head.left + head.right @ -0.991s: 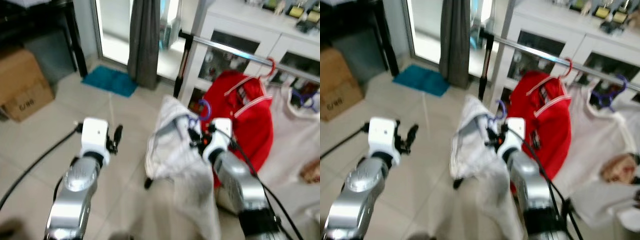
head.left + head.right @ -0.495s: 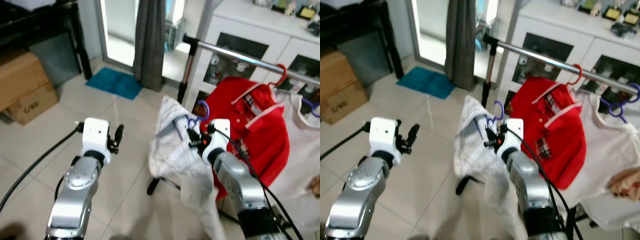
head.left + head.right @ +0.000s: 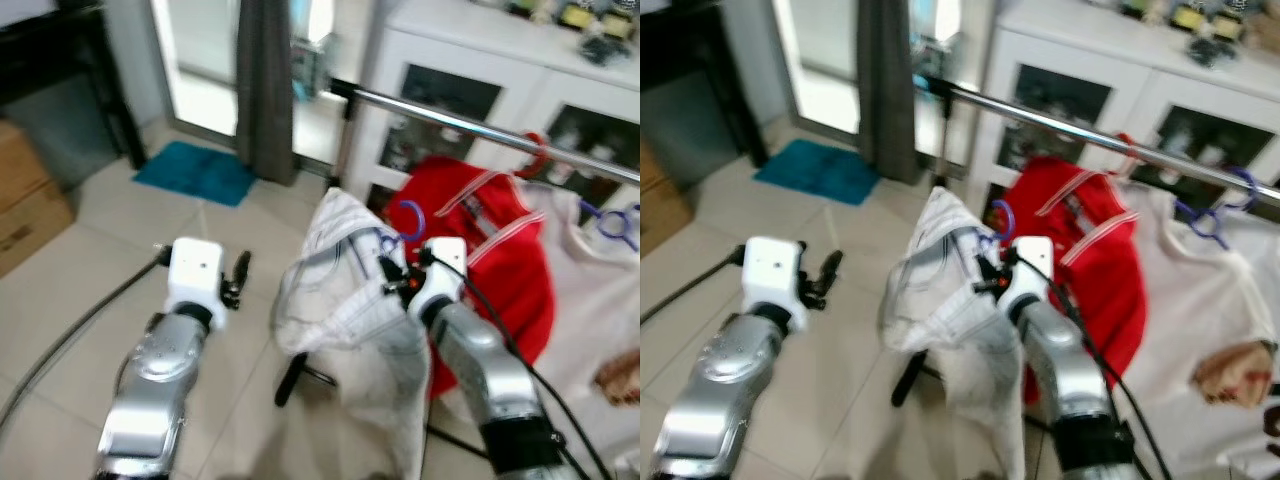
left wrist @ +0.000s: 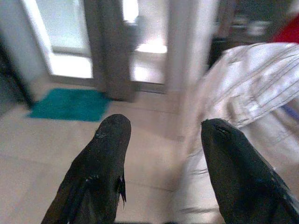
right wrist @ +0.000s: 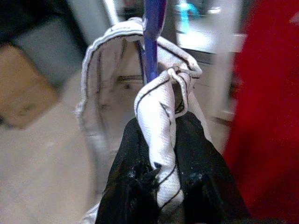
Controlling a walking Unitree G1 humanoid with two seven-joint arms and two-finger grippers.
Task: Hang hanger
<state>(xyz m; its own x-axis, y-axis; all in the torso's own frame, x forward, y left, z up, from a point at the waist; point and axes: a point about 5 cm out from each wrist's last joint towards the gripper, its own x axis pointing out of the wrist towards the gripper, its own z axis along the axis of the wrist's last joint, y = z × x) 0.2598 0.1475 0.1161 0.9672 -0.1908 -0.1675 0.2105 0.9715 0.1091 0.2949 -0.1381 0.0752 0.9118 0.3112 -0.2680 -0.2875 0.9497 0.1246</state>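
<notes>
Tiled floor [image 3: 70,270] lies before a white cabinet [image 3: 470,70], and a chrome rail [image 3: 450,120] on a stand runs across in front of it. A red shirt [image 3: 500,250] is already hung on the rail by a red hook, with a pale garment [image 3: 1210,290] beside it on a purple hook.

The hanger [image 3: 405,222] is carried by the right end effector [image 3: 398,280], below the rail and just in front of the red shirt. Its purple hook is kept uppermost and free, presumably so that it can be lifted over the rail. In the right wrist view, the fingers [image 5: 201,186] are closed on a fold of the white shirt [image 3: 345,290] at the hanger's neck, so hanger and shirt are gripped together.

The hanger is thin and purple, with a small open hook; its shoulders are covered by the shirt, white with fine dark stripes, which droops in loose folds.

The left end effector [image 4: 161,168] is held wide and empty beside the shirt, probably kept clear.
</notes>
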